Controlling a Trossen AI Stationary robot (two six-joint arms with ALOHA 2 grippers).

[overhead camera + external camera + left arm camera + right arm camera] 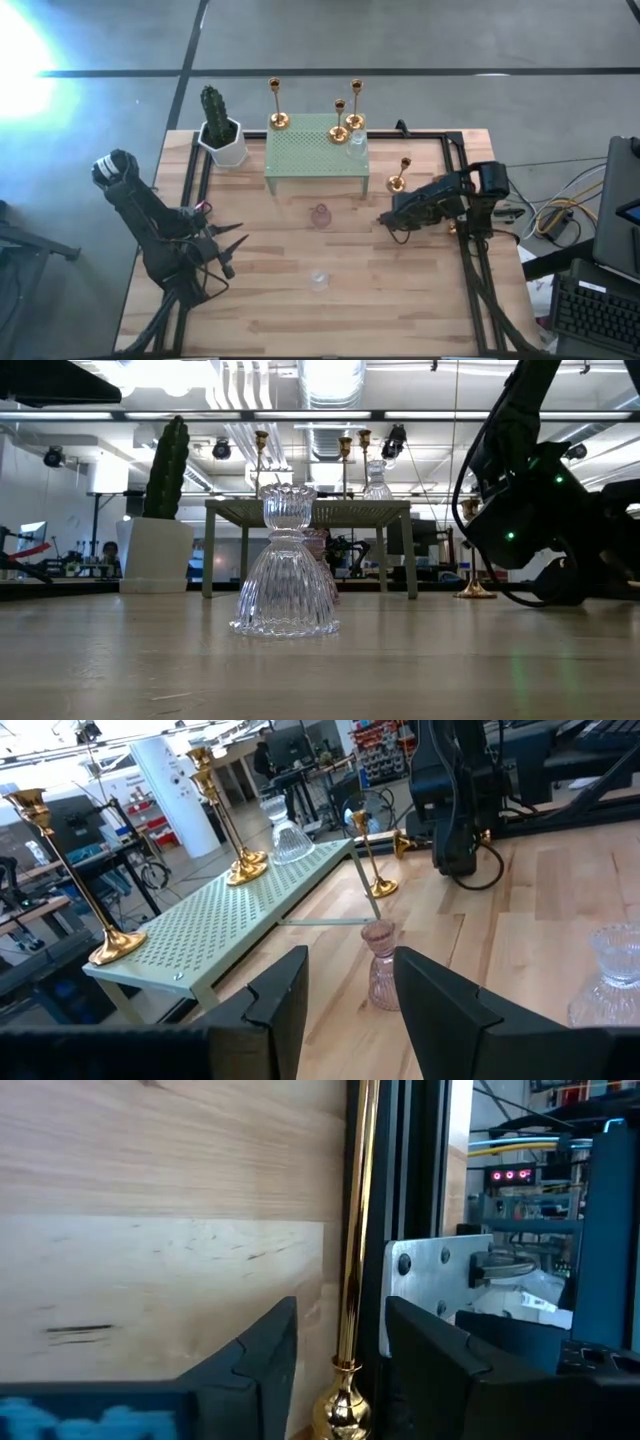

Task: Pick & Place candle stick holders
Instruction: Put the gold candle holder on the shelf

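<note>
Three gold candle stick holders (279,105) (339,122) (355,105) and a clear glass one (357,150) stand on the green perforated stand (315,160). A fourth gold holder (399,177) stands on the table by my right arm. A pinkish glass holder (320,215) and a clear glass holder (319,281) stand on the wood. My left gripper (238,240) is open and empty, left of the pinkish holder (380,965). My right gripper (388,216) is open. In its wrist view a gold stem (356,1230) shows in the gap between the fingers (340,1315), clear of both.
A cactus in a white pot (220,135) stands left of the green stand. Black rails (458,170) run along the table's right and far sides, with cables and equipment beyond the right edge. Bare wood lies between the two glass holders and the near edge.
</note>
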